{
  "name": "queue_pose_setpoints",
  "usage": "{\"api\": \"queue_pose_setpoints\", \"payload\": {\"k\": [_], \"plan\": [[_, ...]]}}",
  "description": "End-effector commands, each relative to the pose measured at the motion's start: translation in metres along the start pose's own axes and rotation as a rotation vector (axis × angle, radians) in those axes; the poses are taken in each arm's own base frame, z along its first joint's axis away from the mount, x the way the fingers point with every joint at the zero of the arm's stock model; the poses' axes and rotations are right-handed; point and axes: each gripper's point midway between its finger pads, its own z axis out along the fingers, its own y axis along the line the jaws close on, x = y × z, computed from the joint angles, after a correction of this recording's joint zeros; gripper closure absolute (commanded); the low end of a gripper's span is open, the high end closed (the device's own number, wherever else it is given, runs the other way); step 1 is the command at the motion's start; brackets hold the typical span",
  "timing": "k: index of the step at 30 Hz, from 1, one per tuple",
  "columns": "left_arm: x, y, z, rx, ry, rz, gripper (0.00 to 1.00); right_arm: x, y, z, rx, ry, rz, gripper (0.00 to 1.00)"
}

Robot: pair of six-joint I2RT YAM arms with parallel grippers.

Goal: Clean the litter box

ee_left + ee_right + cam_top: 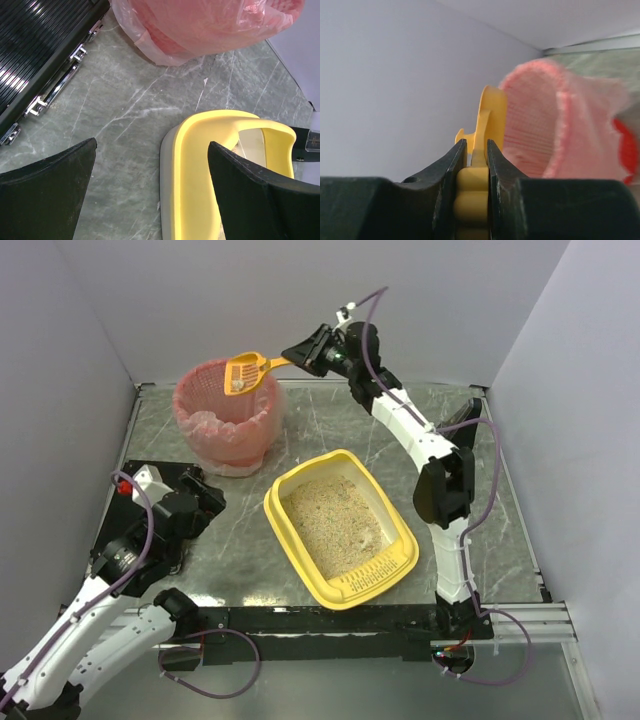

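The yellow litter box (343, 528) lies at the table's middle, full of beige litter, its slotted lip toward the near right. Its rim also shows in the left wrist view (200, 165). My right gripper (296, 354) is shut on the handle of the orange scoop (244, 371), holding it over the pink-lined basket (226, 412); a pale clump lies in the scoop. In the right wrist view the scoop (487, 120) stands edge-on between my fingers, beside the basket (555, 125). My left gripper (205, 502) is open and empty, well above the table just left of the box.
A black ridged mat (150, 480) lies under the left arm; its clasped edge shows in the left wrist view (45, 65). Grey walls close in the left, back and right sides. A black frame runs along the near edge (330, 618).
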Motion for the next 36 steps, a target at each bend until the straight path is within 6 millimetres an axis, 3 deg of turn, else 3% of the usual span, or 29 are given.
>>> {"api": "queue_pose_setpoints", "payload": {"k": [1, 6, 9, 14, 19, 27, 30, 32, 35, 36], "plan": [[-0.002, 0.008, -0.003, -0.010, -0.013, -0.037, 0.03, 0.006, 0.011, -0.002, 0.065, 0.009, -0.394, 1.00], [0.001, 0.008, -0.002, 0.000, -0.010, -0.041, 0.03, 0.021, 0.034, -0.006, 0.003, 0.019, -0.764, 1.00], [0.005, 0.006, 0.000, 0.007, 0.005, -0.035, 0.03, 0.029, 0.052, -0.010, -0.039, 0.014, -0.884, 1.00], [0.011, 0.005, 0.002, 0.011, 0.031, -0.020, 0.03, 0.032, 0.064, -0.013, -0.059, -0.009, -0.964, 1.00], [0.010, 0.002, -0.001, 0.029, 0.032, -0.025, 0.03, 0.036, 0.100, -0.018, -0.106, -0.052, -1.129, 1.00], [0.011, 0.003, -0.003, 0.039, 0.038, -0.038, 0.03, 0.025, 0.130, -0.032, -0.092, -0.113, -1.302, 1.00], [0.009, -0.001, -0.004, 0.053, 0.036, -0.039, 0.03, 0.012, 0.146, -0.058, -0.049, -0.157, -1.180, 1.00], [0.007, -0.006, -0.003, 0.074, 0.027, -0.048, 0.03, 0.015, 0.149, -0.076, -0.043, -0.131, -1.022, 1.00], [0.009, -0.023, -0.002, 0.145, 0.036, -0.048, 0.03, 0.004, 0.144, -0.120, 0.027, -0.168, -0.789, 1.00], [0.013, -0.029, -0.002, 0.177, 0.058, -0.042, 0.03, -0.002, 0.140, -0.145, 0.035, -0.173, -0.745, 1.00]]}}
